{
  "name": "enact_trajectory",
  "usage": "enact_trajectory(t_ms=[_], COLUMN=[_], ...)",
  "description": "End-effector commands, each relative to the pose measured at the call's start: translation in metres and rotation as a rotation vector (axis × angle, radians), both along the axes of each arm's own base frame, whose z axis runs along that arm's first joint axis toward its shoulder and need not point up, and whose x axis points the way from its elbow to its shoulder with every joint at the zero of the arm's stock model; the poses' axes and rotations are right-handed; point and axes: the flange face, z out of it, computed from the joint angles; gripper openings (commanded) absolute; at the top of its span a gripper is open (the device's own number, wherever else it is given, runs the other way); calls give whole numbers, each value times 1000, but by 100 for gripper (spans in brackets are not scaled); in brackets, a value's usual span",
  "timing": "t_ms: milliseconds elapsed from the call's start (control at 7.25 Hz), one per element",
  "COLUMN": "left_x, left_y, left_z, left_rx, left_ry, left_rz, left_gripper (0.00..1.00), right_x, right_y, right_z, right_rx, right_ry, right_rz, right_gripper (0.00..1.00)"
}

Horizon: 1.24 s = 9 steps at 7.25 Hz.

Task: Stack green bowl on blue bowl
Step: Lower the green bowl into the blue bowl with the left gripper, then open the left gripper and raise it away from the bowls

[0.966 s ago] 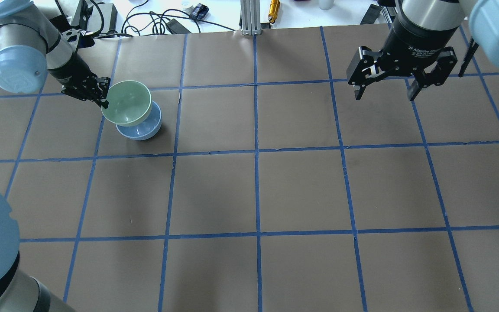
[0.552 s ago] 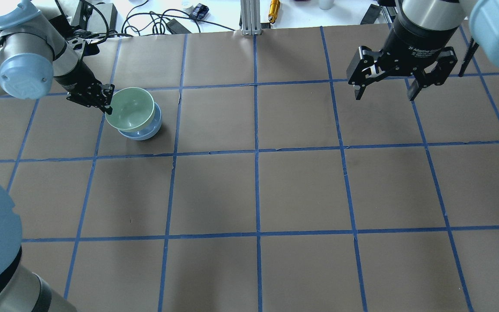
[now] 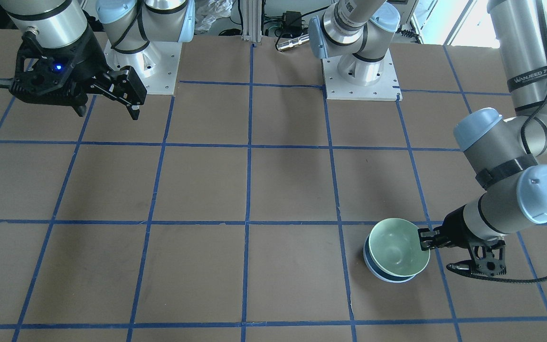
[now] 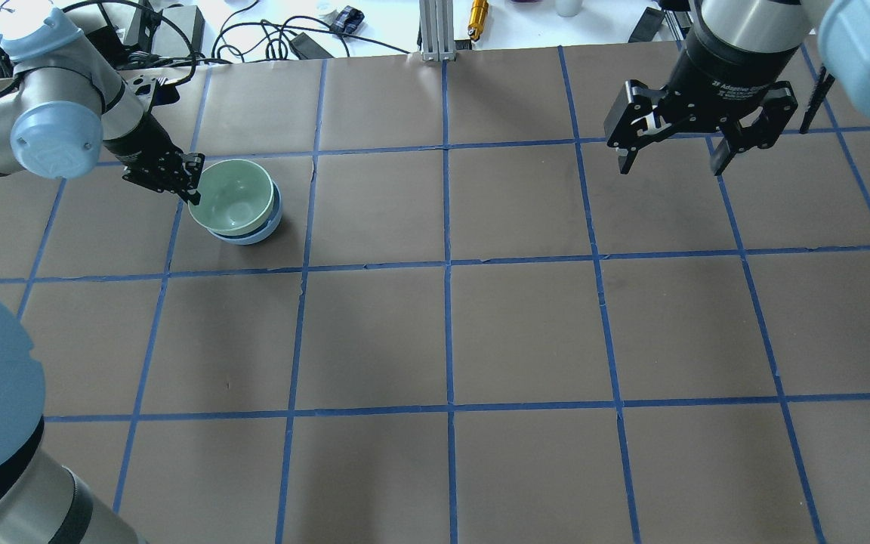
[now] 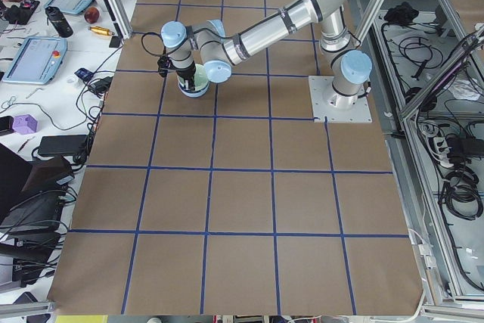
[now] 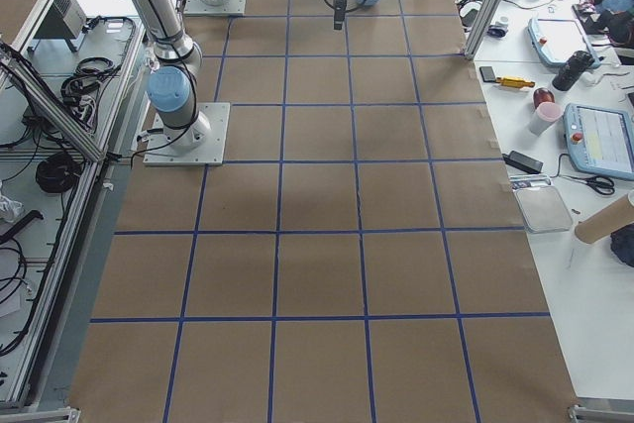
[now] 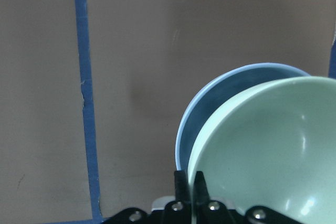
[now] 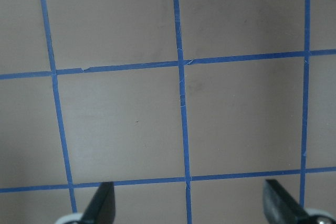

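Note:
The pale green bowl sits low in the blue bowl, which stands on the table at the far left; only a crescent of blue shows beneath it. My left gripper is shut on the green bowl's left rim. In the front view the green bowl covers most of the blue bowl, with the left gripper on its rim. The left wrist view shows the green bowl offset to one side over the blue bowl. My right gripper is open and empty, high at the far right.
The table is brown paper with a blue tape grid. Cables and small items lie past the far edge, beside an aluminium post. The two arm bases stand at the robot's side.
My left gripper has moved the green bowl down and slightly right into the blue bowl, which it now mostly covers. The right arm has not moved.

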Motion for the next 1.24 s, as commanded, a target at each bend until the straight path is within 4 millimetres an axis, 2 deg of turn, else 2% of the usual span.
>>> enact_trajectory(t_ms=[0, 138, 276, 414, 552, 828, 966, 1103], left_x=[1, 2, -1, -14, -38, -99, -129, -157], left_y=[-4, -6, -4, 0, 14, 44, 65, 90], left_z=[-8, 0, 19, 39, 59, 120, 151, 184], left_rx=[-6, -19, -44, -61, -14, -36, -44, -77], left_ry=[-3, -4, -5, -18, -12, -25, -42, -97], left_rz=[3, 14, 19, 6, 16, 33, 67, 31], left_gripper=[69, 73, 76, 78, 78, 80, 81, 81], right_x=[0, 0, 0, 0, 0, 0, 0, 0], right_y=[0, 0, 0, 0, 0, 0, 0, 0], right_z=[0, 0, 0, -1, 0, 0, 0, -1], right_rx=[1, 1, 0, 3, 1, 1, 1, 3], right_ry=[0, 0, 0, 0, 0, 0, 0, 0], right_rz=[0, 0, 0, 0, 0, 0, 0, 0], right_gripper=[100, 100, 100, 100, 100, 100, 100, 100])
